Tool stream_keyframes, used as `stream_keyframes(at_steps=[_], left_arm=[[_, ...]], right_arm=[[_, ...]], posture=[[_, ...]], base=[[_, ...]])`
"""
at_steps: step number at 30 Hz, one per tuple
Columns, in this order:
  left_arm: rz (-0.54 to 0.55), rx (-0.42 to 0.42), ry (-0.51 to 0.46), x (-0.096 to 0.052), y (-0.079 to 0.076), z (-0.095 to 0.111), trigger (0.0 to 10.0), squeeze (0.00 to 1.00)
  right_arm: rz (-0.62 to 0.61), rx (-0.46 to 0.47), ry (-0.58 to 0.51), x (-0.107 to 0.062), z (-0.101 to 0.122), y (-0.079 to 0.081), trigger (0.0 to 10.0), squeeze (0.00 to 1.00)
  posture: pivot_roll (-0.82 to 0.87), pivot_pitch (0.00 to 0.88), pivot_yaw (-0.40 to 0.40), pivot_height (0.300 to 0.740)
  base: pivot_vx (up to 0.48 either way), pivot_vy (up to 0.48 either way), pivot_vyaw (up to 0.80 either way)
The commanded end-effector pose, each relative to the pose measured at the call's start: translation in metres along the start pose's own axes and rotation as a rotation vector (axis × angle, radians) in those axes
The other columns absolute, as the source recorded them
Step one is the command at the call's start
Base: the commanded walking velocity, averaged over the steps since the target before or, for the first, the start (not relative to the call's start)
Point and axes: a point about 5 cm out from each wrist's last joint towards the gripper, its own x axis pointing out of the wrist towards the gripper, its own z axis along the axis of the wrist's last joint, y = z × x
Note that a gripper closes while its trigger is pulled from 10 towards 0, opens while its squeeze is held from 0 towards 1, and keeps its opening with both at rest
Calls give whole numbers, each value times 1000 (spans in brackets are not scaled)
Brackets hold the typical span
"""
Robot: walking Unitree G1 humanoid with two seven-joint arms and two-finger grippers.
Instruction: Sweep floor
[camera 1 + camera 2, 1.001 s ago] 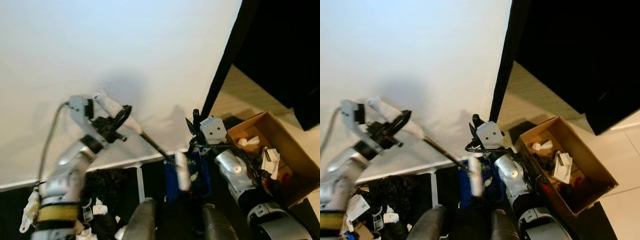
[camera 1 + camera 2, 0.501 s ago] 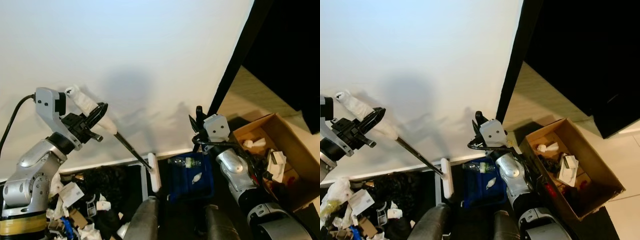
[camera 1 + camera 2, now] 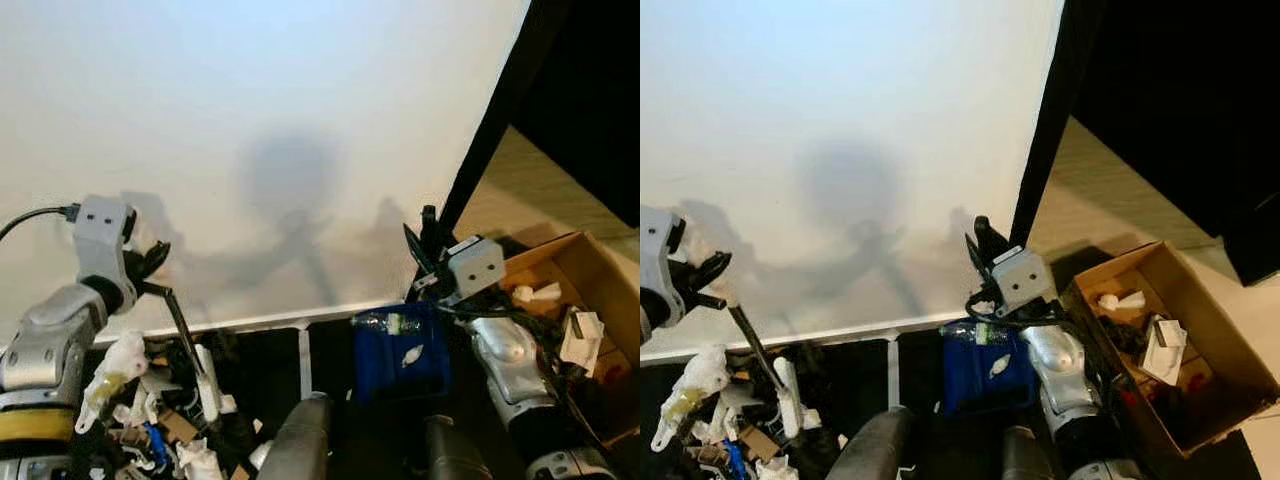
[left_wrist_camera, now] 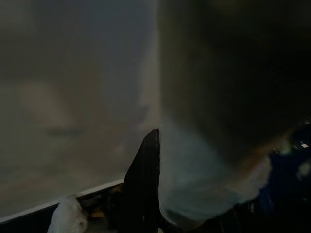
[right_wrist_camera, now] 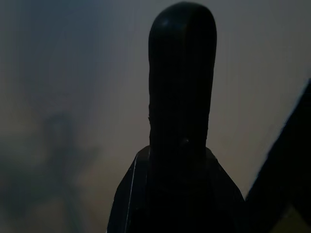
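A: Left eye view first: what is the left gripper (image 3: 150,262) doing?

B: Its fingers are clenched around the padded top of the broom (image 3: 185,335). The thin dark shaft slants down from there to a white head standing among the rubbish (image 3: 150,420), a heap of paper scraps and wrappers on the dark floor (image 3: 330,350) by the foot of the white wall (image 3: 250,120).

A: And the right gripper (image 3: 985,245)?

B: Raised near the wall, above the blue dustpan (image 3: 985,365), which lies on the floor against the wall's base with a bottle and a scrap in it. Those fingers are apart, though the right wrist view gives just one dark finger against the wall.

A: So how should the stroke go?

B: My judgement: keep the head flat to the floor and drag the heap along the wall's base towards the dustpan, in short pulls so light paper doesn't scatter. The cardboard box (image 3: 1200,330) stands well beyond the dustpan, out of the path.
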Motion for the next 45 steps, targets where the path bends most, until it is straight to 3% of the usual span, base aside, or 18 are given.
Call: stream_keyframes(at_steps=[1,9,11,12,13,16,19,22,25,31,38,45], left_arm=[[93,48,17,-3,16,1,10000,0],[46,-108,-69,10,-9,15,10000,0],[46,-108,-69,10,-9,15,10000,0],[7,-186,-126,15,-29,22,10000,0],[7,-186,-126,15,-29,22,10000,0],[-32,-234,-173,18,-48,29,10000,0],[-63,-232,-216,16,-53,33,10000,0],[-74,-145,-258,10,-54,37,10000,0],[-93,-123,-268,6,-57,40,10000,0],[-87,-168,-240,1,-58,41,10000,0],[-54,-179,-217,5,-56,37,10000,0],[-88,-137,-127,10,-62,20,10000,0]], right_arm=[[-28,64,-57,3,16,0,10000,0],[-113,191,-65,7,26,2,10000,0],[-113,191,-65,7,26,2,10000,0],[-135,219,-60,9,28,4,10000,0],[-135,219,-60,9,28,4,10000,0],[-142,223,-47,9,30,5,10000,0],[-143,215,-37,10,31,3,10000,0],[-147,193,-43,14,34,-2,10000,0],[-166,184,-56,18,37,-9,10000,0],[-228,207,-44,17,35,-19,10000,0],[-301,327,37,-2,14,-14,10000,0],[-256,286,73,-9,8,-4,10000,0]], posture=[[240,201,127,740],[214,182,95,740],[214,182,95,740],[198,173,73,740],[198,173,73,740],[188,167,60,740],[177,158,54,740],[173,144,44,740],[174,138,44,740],[181,120,67,740],[185,101,103,740],[170,94,135,740]], base=[[0,0,0],[0,0,0],[0,0,0],[0,0,0],[0,0,0],[0,0,0],[0,0,0],[0,0,0],[0,0,0],[0,0,0],[0,0,0],[0,0,0]])
